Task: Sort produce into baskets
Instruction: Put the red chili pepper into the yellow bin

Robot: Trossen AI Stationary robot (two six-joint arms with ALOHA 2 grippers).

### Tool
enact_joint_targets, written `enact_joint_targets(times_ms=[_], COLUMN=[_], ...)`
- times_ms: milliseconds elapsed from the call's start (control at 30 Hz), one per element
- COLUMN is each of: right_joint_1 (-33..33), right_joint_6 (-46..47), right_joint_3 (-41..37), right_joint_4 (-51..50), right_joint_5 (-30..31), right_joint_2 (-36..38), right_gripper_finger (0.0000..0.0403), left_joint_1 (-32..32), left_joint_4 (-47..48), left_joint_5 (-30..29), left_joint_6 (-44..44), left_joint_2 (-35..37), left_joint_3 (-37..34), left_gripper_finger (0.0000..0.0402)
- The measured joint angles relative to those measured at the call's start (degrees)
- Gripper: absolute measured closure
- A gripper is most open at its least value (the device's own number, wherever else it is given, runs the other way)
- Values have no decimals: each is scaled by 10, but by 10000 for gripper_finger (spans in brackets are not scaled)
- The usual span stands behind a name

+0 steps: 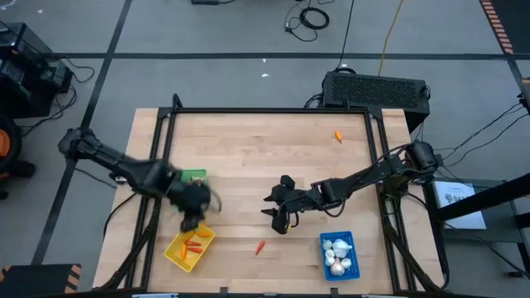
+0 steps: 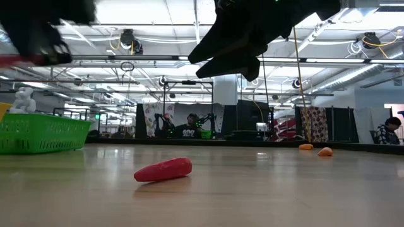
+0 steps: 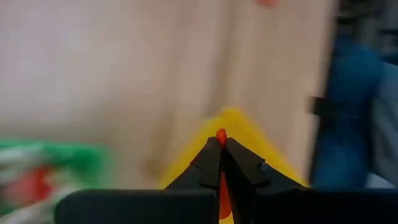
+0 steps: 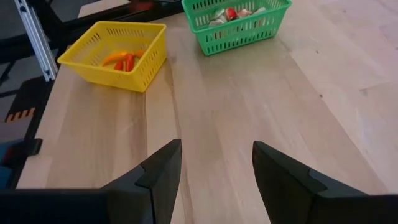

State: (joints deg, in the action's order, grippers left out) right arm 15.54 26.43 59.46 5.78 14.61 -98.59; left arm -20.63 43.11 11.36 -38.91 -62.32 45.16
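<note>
Nearest us, a red plastic carrot (image 2: 163,169) lies loose on our wooden surface (image 1: 265,165); our left hand (image 3: 221,144) pinches a red piece (image 3: 221,133) over the yellow mesh basket (image 1: 189,248), our right hand (image 1: 280,217) open.

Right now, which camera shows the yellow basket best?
The right wrist view: the whole yellow basket with orange and red pieces inside. The high view has the left arm partly covering it; the left wrist view is blurred; the low view shows only a sliver of it.

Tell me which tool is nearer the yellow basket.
Left. The left tool hangs right over the yellow basket, shut on a red piece; the right tool is open, farther off over bare table.
</note>
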Motion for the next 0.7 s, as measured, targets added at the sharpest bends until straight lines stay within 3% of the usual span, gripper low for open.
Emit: enact_joint_targets(times_ms=[133, 300, 400, 700], right_joint_1=[0, 0, -1, -1], right_joint_6=[14, 12, 7, -3], right_joint_3=[0, 0, 0, 0], right_joint_4=[0, 0, 1, 2], right_joint_5=[0, 0, 0, 3], right_joint_2=[0, 0, 0, 0], right_gripper_finger=[216, 216, 216, 216], left_joint_1=[-118, -202, -229, -241], left_joint_4=[-84, -101, -101, -90], left_joint_5=[-44, -130, -173, -176], left_joint_6=[-58, -85, -88, -38], left_joint_2=[-8, -34, -62, -158], left_joint_3=[-13, -13, -13, -13], left_gripper_finger=[387, 387, 387, 387])
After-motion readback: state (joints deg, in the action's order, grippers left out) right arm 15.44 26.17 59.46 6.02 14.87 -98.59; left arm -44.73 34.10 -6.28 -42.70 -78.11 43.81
